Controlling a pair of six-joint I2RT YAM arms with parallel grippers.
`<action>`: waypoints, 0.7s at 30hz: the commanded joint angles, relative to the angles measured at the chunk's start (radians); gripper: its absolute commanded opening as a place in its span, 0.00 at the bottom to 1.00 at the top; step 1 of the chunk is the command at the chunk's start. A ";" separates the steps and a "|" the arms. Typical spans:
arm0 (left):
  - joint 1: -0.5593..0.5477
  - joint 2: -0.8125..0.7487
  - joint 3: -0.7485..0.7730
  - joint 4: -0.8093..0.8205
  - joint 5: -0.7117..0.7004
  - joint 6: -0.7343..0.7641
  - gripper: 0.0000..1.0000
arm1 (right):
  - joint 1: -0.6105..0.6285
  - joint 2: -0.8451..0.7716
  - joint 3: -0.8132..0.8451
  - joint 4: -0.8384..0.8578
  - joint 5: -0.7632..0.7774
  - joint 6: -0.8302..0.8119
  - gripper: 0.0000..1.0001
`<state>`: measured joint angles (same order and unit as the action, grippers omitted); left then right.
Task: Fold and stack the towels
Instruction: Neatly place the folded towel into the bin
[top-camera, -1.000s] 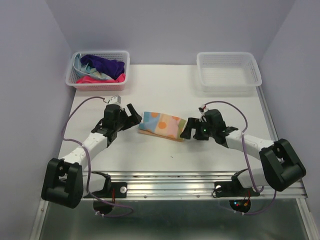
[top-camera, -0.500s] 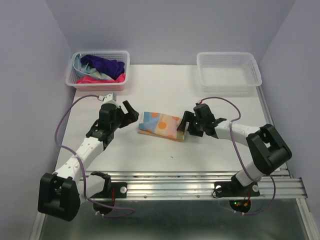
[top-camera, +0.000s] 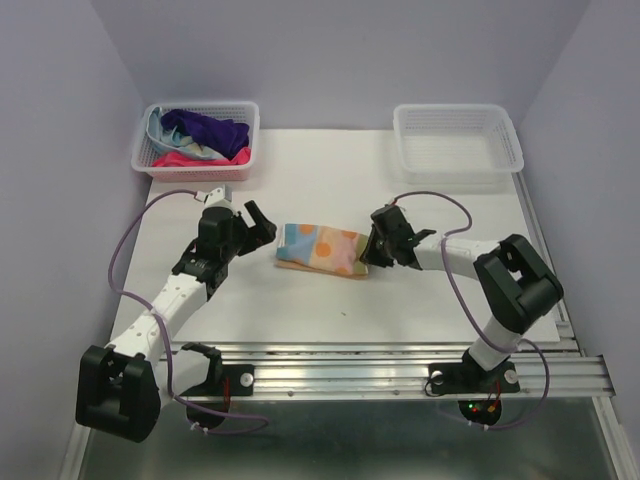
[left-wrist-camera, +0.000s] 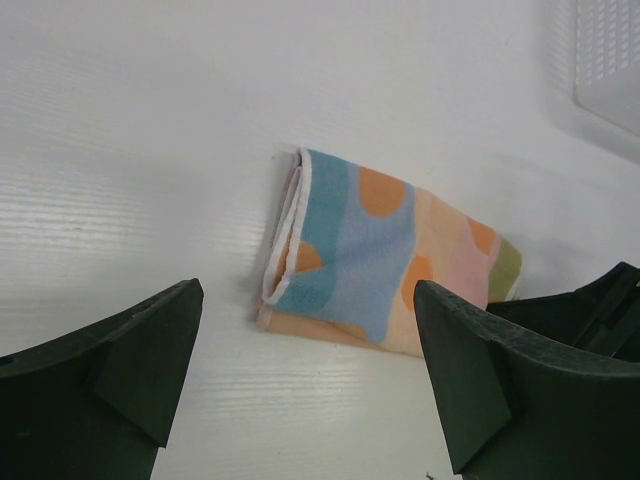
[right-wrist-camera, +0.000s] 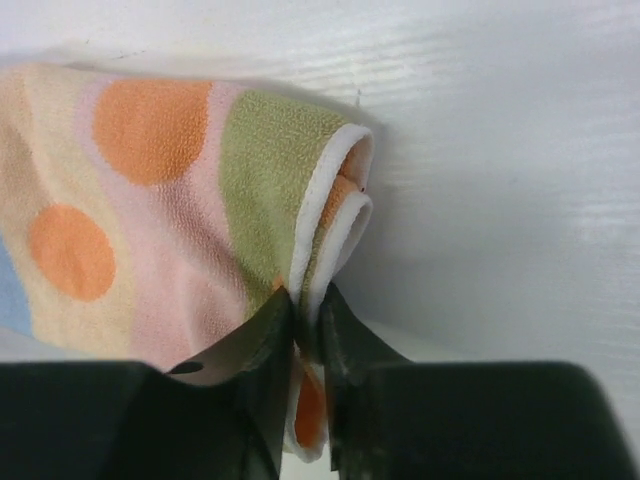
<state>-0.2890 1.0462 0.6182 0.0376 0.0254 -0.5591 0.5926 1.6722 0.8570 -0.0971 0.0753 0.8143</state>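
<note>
You're looking at a spotted towel in light blue, peach and pale pink blocks with orange spots, a green patch at one end and a white hem. A tan-orange strip shows along its near edge. Your left pincer and right pincer are both black. The counter is white. The left basket, pinkish-white mesh, holds a dark purple towel, a bright pink-red towel and a light blue towel. The right basket is white mesh.
</note>
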 joint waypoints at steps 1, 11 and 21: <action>-0.006 -0.008 0.012 0.005 -0.018 0.010 0.99 | 0.012 0.078 0.071 -0.072 0.086 -0.076 0.13; -0.006 -0.034 0.006 -0.021 -0.082 0.019 0.99 | -0.002 0.230 0.501 -0.283 0.354 -0.570 0.01; -0.006 -0.003 0.017 -0.025 -0.186 0.010 0.99 | -0.141 0.385 0.882 -0.331 0.460 -0.915 0.01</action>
<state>-0.2890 1.0401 0.6178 0.0059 -0.1074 -0.5587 0.5083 2.0224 1.5799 -0.4057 0.4355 0.0925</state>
